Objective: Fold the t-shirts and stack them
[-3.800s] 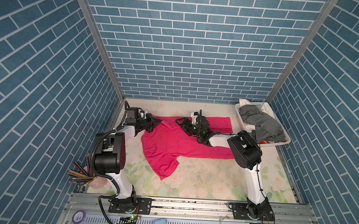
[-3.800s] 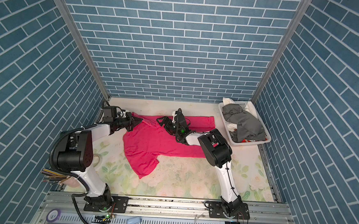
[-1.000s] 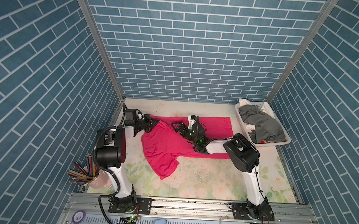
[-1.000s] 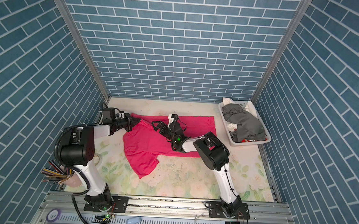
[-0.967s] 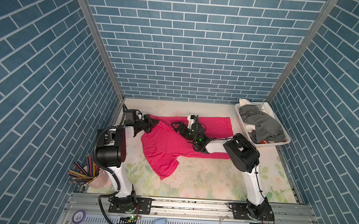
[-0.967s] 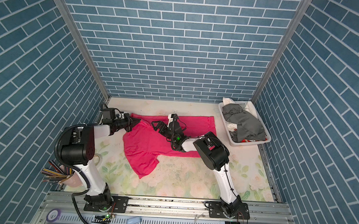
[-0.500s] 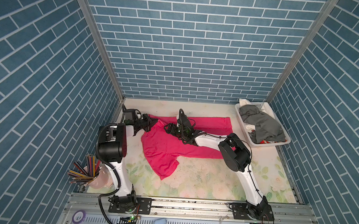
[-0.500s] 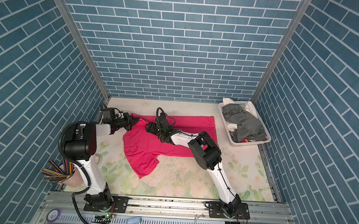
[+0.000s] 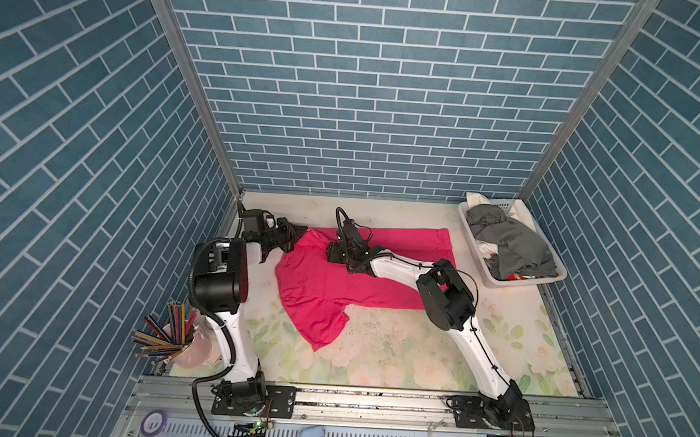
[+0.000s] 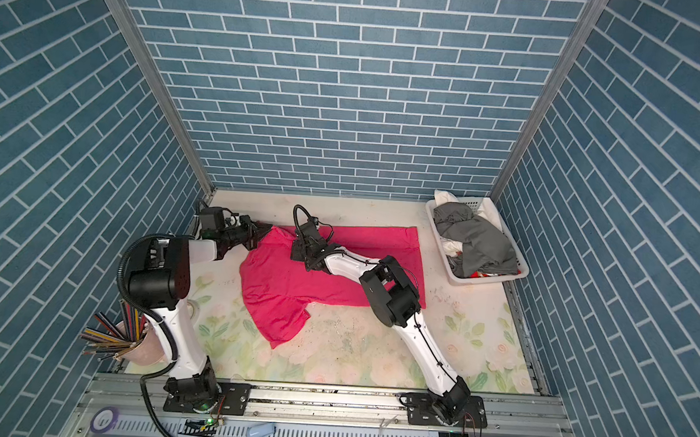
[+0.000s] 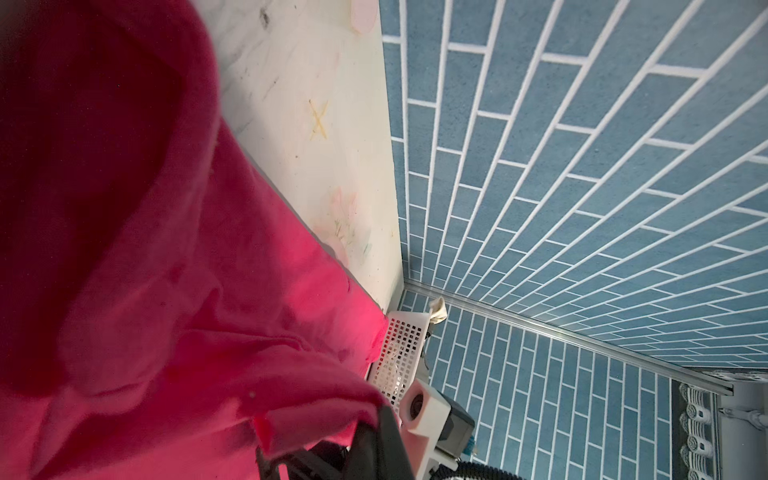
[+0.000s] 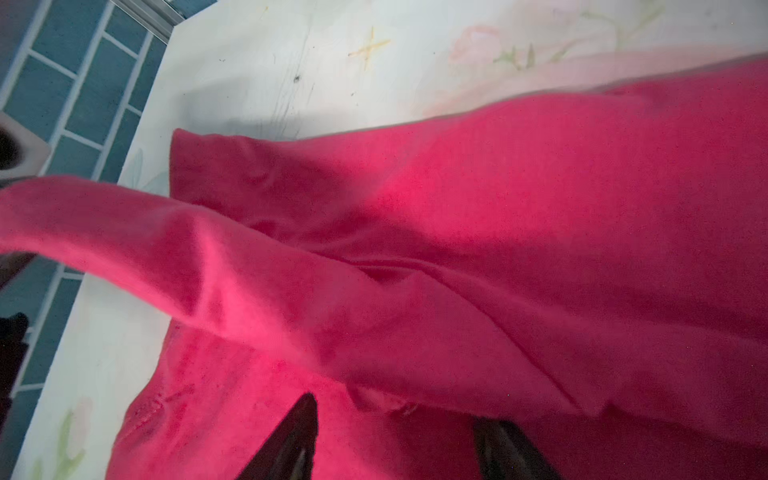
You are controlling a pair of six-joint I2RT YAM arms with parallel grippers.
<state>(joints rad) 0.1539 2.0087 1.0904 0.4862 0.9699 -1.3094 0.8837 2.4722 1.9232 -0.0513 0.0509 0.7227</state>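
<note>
Left claw (image 9: 296,233) clamps the far-left corner of the pink shirt (image 9: 327,284), right claw (image 12: 392,407) stands jaws apart over a ridge nearby: catch only one layer and the cloth, spread across the far middle, could bunch rather than fold.

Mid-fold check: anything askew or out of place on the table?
The pink t-shirt lies crooked, one sleeve trailing toward the front and cloth bunched where the left gripper pinches it. Grey clothes heap over the basket rim. The pencil cup at the front left looks tilted.
</note>
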